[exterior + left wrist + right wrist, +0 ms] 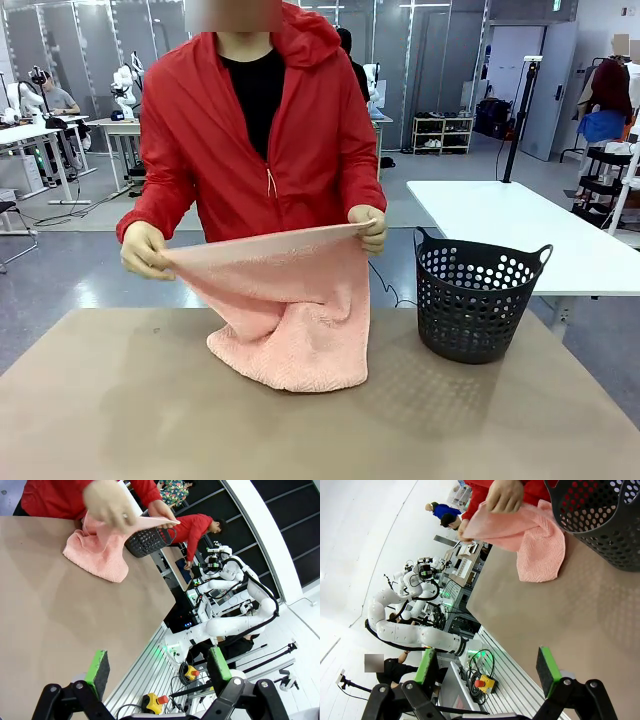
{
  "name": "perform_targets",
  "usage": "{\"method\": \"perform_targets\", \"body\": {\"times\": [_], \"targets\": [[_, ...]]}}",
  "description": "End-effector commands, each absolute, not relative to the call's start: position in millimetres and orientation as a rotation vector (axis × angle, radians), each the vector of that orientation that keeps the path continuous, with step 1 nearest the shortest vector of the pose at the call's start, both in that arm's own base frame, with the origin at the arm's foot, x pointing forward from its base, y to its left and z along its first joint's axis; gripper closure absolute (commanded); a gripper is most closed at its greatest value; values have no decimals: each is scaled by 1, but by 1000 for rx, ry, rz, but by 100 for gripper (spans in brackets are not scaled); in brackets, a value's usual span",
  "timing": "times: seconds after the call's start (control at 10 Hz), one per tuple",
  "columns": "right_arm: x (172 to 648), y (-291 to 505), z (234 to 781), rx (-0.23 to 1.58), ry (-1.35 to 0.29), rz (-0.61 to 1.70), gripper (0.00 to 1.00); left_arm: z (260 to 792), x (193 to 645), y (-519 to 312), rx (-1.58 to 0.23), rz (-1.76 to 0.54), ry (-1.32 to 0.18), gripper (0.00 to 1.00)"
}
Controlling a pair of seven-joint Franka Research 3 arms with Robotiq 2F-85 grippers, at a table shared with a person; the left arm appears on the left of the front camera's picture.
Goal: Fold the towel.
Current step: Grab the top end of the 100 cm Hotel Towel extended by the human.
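Person (pixel 260 150) held towel (pixel 290 320) by top edge, just beside basket (pixel 478 300), bottom on worktop (pixel 120 400). Left hand (pixel 157 664), right hand (pixel 487 664) spread apart, empty. If person's grip slipped, towel could drop, fold crooked.

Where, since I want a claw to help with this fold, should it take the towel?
Likely the towel by its lower fold lying on the table, from the robot's side; the person's hands pinch both top corners.

Salmon-pink towel (pixel 290 320), top edge lifted, bottom bunched on table
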State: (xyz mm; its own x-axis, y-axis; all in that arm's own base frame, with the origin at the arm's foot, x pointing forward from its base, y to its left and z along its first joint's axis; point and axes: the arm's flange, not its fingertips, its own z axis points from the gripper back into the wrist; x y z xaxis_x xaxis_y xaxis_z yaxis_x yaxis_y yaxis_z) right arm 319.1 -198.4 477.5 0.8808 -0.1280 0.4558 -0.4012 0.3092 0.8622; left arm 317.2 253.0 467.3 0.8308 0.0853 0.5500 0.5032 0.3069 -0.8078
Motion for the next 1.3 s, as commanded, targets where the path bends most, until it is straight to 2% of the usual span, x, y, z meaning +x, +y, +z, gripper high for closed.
{"method": "perform_targets", "body": {"times": [0.0,0.8,1.0,1.2], "targets": [[321,-199,479,1270,-511,197,0,467,317,254,-1254,-304,-565,0],[319,-198,478,1257,-493,190,0,467,317,253,-1244,-296,-558,0],[317,-200,515,1080,-598,346,0,512,312,245,-916,-478,-688,0],[314,-176,572,821,-669,558,0,580,311,209,-559,-735,-771,0]]}}
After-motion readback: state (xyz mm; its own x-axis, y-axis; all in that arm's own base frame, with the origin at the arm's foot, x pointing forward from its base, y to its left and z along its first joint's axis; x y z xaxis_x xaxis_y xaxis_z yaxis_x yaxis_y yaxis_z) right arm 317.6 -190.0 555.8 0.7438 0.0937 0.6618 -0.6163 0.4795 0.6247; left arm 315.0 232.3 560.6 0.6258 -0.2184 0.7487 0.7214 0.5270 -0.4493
